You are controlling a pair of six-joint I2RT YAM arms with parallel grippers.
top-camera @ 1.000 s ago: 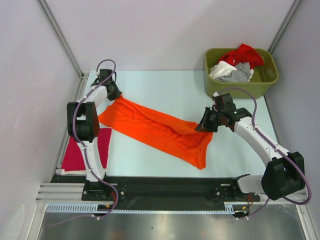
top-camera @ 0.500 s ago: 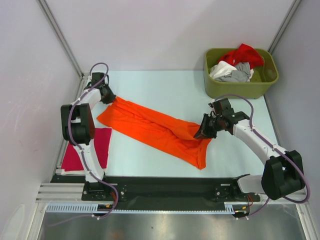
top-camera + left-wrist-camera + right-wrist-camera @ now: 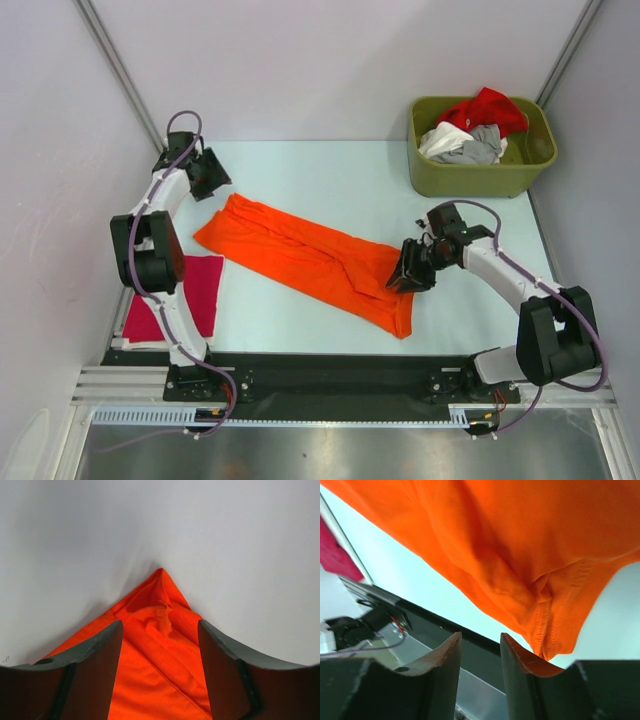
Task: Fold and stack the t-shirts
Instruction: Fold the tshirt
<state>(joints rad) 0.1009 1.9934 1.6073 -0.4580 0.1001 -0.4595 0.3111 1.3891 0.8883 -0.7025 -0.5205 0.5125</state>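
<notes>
The orange t-shirt (image 3: 310,260) lies diagonally across the table (image 3: 330,170), with the left gripper (image 3: 212,178) just beside its far corner and the right gripper (image 3: 408,272) over its near end.

Magenta tee (image 3: 207,290) partly behind left arm (image 3: 150,250)

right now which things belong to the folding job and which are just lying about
Job: orange t-shirt, magenta t-shirt, red t-shirt, white t-shirt, grey t-shirt.
Lying about: olive-green bin, table.
</notes>
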